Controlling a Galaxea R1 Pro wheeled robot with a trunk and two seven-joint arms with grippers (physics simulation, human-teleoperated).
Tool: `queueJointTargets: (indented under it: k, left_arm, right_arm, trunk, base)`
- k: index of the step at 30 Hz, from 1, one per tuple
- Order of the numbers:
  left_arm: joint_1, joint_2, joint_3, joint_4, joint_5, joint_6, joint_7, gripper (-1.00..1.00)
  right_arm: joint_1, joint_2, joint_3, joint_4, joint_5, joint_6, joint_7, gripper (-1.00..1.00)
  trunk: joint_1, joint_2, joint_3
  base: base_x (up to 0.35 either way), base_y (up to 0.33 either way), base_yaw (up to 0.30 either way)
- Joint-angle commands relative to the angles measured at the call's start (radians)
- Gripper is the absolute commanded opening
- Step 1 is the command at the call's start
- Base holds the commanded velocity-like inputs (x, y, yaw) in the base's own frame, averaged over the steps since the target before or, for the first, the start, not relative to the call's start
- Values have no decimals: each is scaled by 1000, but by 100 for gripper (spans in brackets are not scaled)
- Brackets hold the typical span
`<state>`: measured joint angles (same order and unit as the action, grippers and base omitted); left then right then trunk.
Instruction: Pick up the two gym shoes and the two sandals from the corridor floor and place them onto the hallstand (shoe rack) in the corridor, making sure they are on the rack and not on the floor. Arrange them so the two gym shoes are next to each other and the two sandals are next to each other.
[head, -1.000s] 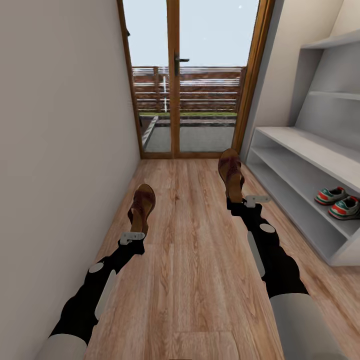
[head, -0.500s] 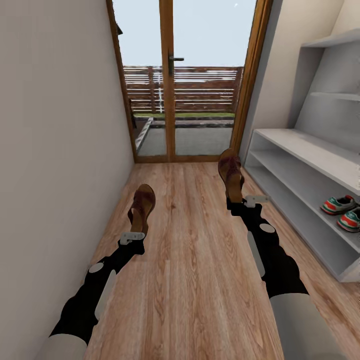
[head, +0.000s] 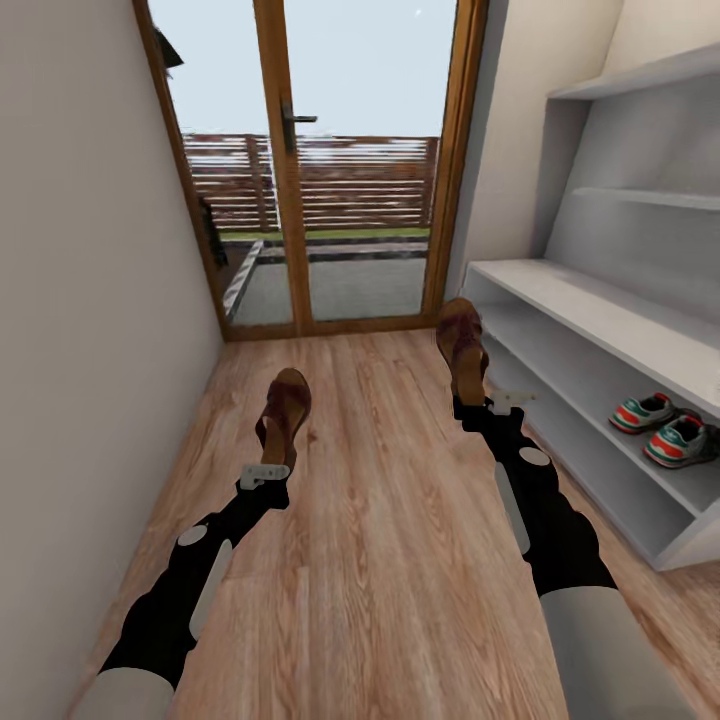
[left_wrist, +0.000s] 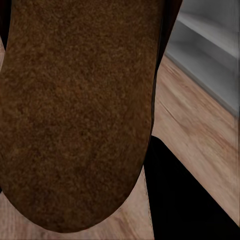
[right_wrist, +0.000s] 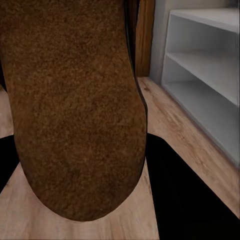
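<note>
A: Sandals status: one per arm. Left tool (head: 272, 455) is clamped on the left sandal (head: 284, 405), right tool (head: 478, 400) is clamped on the right sandal (head: 462, 345). Both are held heel-end, toes pointing away toward the door, clear of the floor.

B: Wrist cams?

A: Mostly sole. Left wrist view has the brown sole (left_wrist: 75, 110) close up, with a strip of plank floor and grey shelf edge beside it. Right wrist view is the same: sole (right_wrist: 75, 105), floor, and the two shelf tiers off to the side.

B: Gym shoes?

A: Both gym shoes (head: 662, 427) sit side by side on the lower tier of the hallstand (head: 600, 320), just about touching, toes facing out into the corridor.

B: Room?

A: Narrow corridor. Light wood-grain plank corridor floor (head: 380, 560), plain pale wall on the left, hallstand along the right wall with stepped shelves above it. Glazed wooden double door (head: 300, 170) at the far end; fence and a patch of grass show through it.

B: Right sandal relative to the rack?

A: Near the door-end corner of the hallstand, just beside it in head view. Can't tell if it's touching.
</note>
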<state>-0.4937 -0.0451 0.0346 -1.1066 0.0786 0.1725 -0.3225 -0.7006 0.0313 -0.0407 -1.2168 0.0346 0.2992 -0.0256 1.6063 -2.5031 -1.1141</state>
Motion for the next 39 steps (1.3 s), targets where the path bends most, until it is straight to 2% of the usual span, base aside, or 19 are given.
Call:
queueJointTargets:
  k: [1,15,39]
  left_arm:
    - [0,-1,4,-1,9,10,-9,-100]
    - [0,-1,4,-1,9,10,-9,-100]
    - [0,-1,2,-1,9,10,-9,-100]
  right_arm:
    - [-1,1,-1,-1,1,6,-1,-100]
    - [-1,1,-1,-3,1,6,-2,-100]
    - [-1,0,-1,0,-1,6,0,-100]
  trunk:
    - [0,0,0]
    - [0,0,7]
    - [0,0,7]
  base:
    - [345,91,-245]
    - [342,132,-224]
    - [341,118,-6]
